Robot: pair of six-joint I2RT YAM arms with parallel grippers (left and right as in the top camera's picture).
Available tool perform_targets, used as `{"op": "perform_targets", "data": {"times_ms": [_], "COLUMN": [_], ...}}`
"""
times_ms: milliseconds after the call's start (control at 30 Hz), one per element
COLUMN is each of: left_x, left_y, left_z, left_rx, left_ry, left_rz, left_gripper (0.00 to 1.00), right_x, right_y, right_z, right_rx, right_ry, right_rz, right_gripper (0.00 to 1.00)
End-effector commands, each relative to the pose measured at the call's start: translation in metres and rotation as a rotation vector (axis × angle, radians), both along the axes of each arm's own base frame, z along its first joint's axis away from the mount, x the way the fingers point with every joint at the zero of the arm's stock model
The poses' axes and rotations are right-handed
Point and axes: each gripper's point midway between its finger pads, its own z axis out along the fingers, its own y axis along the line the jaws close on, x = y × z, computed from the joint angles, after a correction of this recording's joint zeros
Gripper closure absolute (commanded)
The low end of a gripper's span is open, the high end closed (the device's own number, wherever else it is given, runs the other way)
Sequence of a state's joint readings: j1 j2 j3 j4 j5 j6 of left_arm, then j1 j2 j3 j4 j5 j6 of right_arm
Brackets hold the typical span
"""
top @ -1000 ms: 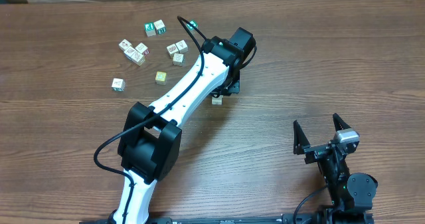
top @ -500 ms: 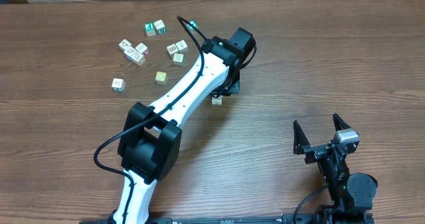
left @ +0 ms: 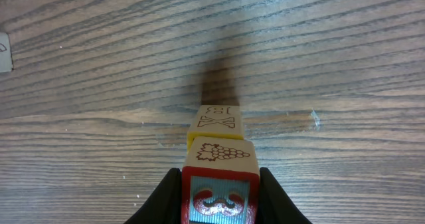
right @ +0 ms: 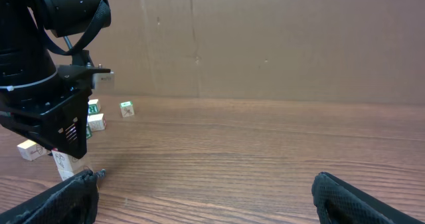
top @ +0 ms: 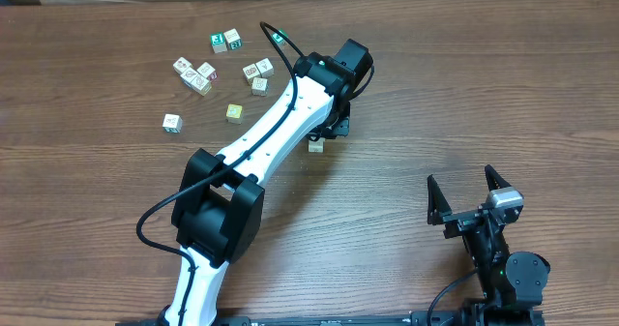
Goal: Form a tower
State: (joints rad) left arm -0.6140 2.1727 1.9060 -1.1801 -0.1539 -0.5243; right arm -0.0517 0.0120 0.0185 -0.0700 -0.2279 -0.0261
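The tower (top: 315, 145) shows as a pale cube at the table's centre, mostly hidden under my left gripper (top: 334, 123). In the left wrist view my left gripper (left: 219, 201) is shut on a red-framed cube (left: 219, 201) with a moustache picture and a grapes face. That cube sits directly against a yellow-edged cube marked X (left: 216, 121), which is on another cube. From the right wrist the tower (right: 64, 164) stands narrow and upright beneath the left arm's head. My right gripper (top: 466, 192) stands open near the front right, and nothing lies between its fingers (right: 73, 194).
Several loose picture cubes (top: 224, 42) lie scattered at the back left, among them a yellow-green one (top: 234, 112) and a white one (top: 171, 122). The white left arm (top: 261, 142) crosses the table diagonally. A brown wall (right: 265, 38) backs the table.
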Motion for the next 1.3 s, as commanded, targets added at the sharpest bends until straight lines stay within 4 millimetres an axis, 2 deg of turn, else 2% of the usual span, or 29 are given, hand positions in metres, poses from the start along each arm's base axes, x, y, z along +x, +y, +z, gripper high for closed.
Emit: {"op": "perform_targets", "data": {"times_ms": [0,600,1267], "left_x": [0.0077,0.0044,0.0105], "left_y": [-0.0014,0.0032,0.0038], "left_z": [0.0044,0.004,0.0051], "left_rx": [-0.002,0.016,0.023], "left_ry": [-0.02,-0.007,-0.036], "left_rz": [-0.022,-0.014,-0.01], "left_gripper": [0.84,0.84,0.81], "right_x": [0.0003,0.0003,0.0003], "right_y": [-0.0007,-0.0007,-0.0007], "right_z": [-0.0018,-0.0018,-0.0018], "right_rx": [0.002,0.002,0.002], "right_ry": [-0.003,-0.003,-0.003], "right_rz": [-0.006,-0.006,-0.006], "right_gripper": [0.0,0.0,0.0]}}
